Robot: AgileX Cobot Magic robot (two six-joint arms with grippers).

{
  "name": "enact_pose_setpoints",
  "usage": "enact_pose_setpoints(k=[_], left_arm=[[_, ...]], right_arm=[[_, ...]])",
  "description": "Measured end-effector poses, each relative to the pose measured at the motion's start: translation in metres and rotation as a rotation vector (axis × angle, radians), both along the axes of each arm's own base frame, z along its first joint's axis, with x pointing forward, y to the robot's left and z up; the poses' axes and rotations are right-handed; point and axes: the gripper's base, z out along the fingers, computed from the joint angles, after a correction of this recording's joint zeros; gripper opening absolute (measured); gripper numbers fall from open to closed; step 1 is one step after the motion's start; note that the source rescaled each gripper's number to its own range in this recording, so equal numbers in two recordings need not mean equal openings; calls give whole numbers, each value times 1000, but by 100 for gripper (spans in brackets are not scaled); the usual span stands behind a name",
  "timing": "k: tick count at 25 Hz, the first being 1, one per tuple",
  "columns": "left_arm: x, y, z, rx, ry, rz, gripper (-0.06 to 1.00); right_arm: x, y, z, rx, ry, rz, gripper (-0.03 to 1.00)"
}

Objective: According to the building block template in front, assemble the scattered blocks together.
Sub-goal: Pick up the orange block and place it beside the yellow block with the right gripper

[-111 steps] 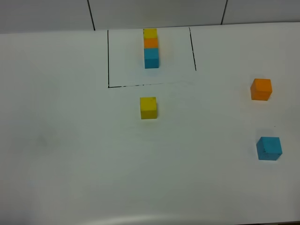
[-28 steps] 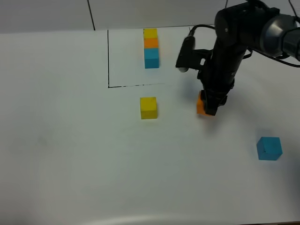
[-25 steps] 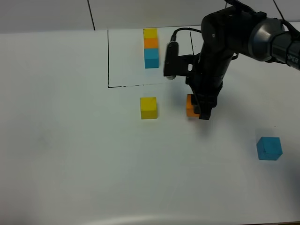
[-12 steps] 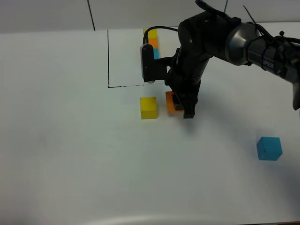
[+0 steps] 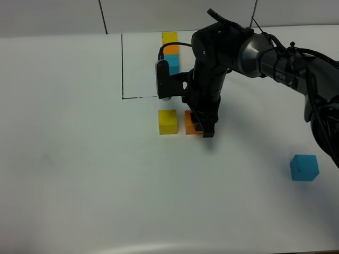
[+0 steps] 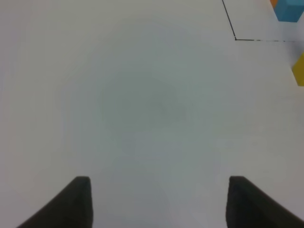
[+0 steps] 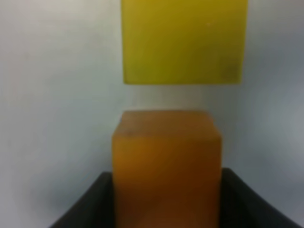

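My right gripper [image 5: 200, 126] reaches across the middle, shut on the orange block [image 5: 190, 122]. It holds that block low over the table just right of the yellow block [image 5: 168, 121]. In the right wrist view a narrow gap shows between the orange block [image 7: 167, 161] and the yellow block [image 7: 185, 40]. The teal-blue block [image 5: 304, 168] lies alone at the right. The template [image 5: 170, 38] sits inside the black outline [image 5: 122, 63] at the back, partly hidden behind the arm. My left gripper [image 6: 161, 202] is open over bare table and holds nothing.
The right arm and its cable [image 5: 249, 47] stretch from the right edge over the outline's right side. In the left wrist view the yellow block [image 6: 299, 69] and the template's teal end [image 6: 289, 10] show at the frame's edge. The table is plain white.
The right arm has carried the orange block leftward across the table until it is just right of the yellow block. The other blocks have stayed where they were.
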Motion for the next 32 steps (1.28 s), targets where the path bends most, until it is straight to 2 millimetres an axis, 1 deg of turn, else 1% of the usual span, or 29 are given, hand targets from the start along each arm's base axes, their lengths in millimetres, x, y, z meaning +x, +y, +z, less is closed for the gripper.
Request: enact_pose_setpoints(k=[13, 23, 32], left_arm=[[0, 0, 0, 0, 0, 0, 35], [0, 0, 0, 0, 0, 0, 35], [0, 0, 0, -1, 0, 1, 35]], right_arm=[[0, 7, -1, 73, 10, -29, 1], [1, 7, -1, 76, 10, -29, 1], [1, 7, -1, 69, 4, 9, 1]])
